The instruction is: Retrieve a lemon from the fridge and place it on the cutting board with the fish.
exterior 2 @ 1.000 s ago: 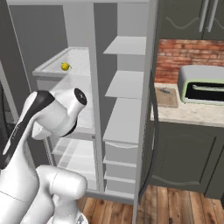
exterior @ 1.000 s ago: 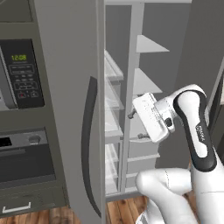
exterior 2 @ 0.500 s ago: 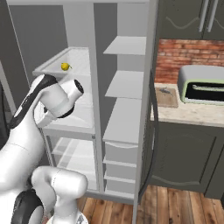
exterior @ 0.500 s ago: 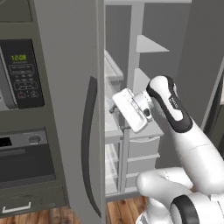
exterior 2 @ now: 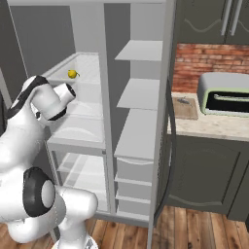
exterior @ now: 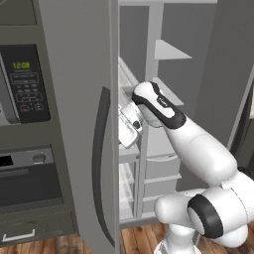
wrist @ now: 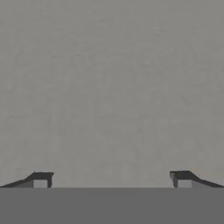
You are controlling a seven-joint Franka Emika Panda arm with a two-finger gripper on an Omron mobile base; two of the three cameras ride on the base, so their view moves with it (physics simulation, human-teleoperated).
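One lemon (exterior 2: 72, 74) sits on a high white shelf (exterior 2: 73, 80) in the left half of the fridge (exterior 2: 121, 112), toward the front, and nothing is touching it. Taking the fridge as the landmark: its doors stand open, and the grey door with the long dark handle (exterior: 101, 163) hangs out to its left, just beside the dark oven-and-microwave column (exterior: 27, 124).

In front of the fridge's left compartment is the white arm (exterior: 193, 149), its wrist bent inward at about the level of the shelf below the lemon. The gripper (wrist: 112, 179) has its fingers spread wide apart with nothing between them; from the hand view it faces a plain grey surface, close up, and I cannot tell which surface that is. From the right base view the hand is below and a little to the left of the lemon, near it but apart.

To the right of the fridge runs a pale counter (exterior 2: 214, 127) under a brick backsplash. The tan cutting board (exterior 2: 185, 108) lies on that counter just beside the fridge, with the slim greyish fish (exterior 2: 183, 101) lying on it. Farther right of the fridge, past the board, stands a toaster oven (exterior 2: 226, 95).
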